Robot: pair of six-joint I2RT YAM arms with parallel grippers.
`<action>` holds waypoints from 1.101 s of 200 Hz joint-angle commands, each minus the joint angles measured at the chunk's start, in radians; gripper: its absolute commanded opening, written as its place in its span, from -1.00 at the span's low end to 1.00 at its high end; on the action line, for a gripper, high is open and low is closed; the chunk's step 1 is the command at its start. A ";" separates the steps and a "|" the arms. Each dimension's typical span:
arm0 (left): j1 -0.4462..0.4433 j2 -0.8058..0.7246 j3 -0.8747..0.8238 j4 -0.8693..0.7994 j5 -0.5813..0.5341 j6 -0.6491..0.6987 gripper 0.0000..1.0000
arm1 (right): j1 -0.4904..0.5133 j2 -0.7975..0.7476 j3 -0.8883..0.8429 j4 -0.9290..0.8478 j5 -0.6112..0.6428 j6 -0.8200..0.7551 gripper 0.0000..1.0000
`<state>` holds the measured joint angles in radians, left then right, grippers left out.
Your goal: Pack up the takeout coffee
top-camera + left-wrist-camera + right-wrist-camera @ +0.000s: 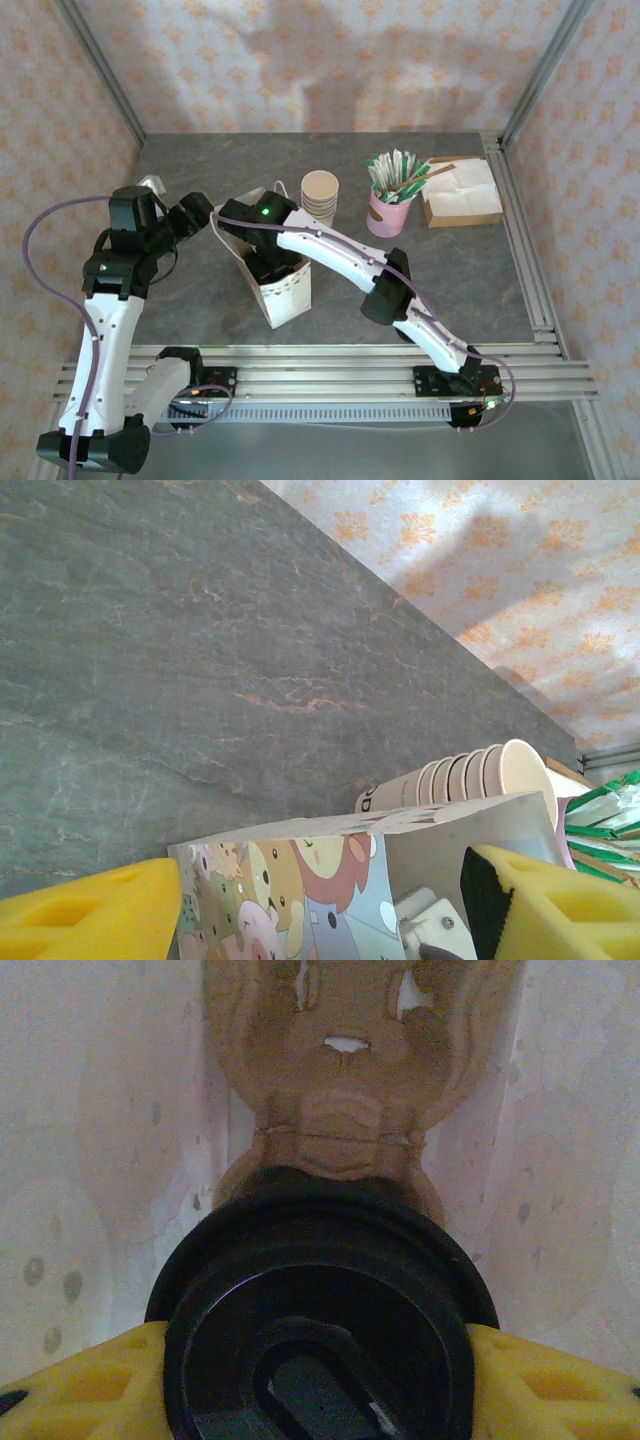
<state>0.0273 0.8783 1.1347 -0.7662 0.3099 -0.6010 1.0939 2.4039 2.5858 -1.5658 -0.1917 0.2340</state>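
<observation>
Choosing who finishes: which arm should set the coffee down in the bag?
Right. The right claw grips the coffee inside the bag, so it likely only needs to lower and release; the left claw, open, hangs clear of the bag's rim.

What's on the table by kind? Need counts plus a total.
takeout coffee, lidded, inside the bag: 1
white paper bag: 1
stack of lidless tan cups: 1
pink cup of green-and-white sticks: 1
brown tray of napkins: 1
Total: 5
</observation>
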 commanded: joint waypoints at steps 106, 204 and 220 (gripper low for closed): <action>0.003 -0.017 -0.006 0.002 -0.007 -0.004 0.50 | -0.006 -0.009 -0.177 0.108 0.010 0.039 0.06; 0.002 -0.018 -0.009 0.002 0.011 -0.003 0.49 | -0.007 -0.088 -0.425 0.245 -0.020 0.055 0.05; 0.002 -0.018 -0.007 0.002 0.011 -0.001 0.48 | -0.007 -0.095 -0.454 0.257 -0.027 0.056 0.04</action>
<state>0.0273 0.8768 1.1347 -0.7666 0.3103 -0.6018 1.0828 2.2307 2.2314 -1.2869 -0.1921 0.2665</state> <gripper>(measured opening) 0.746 0.592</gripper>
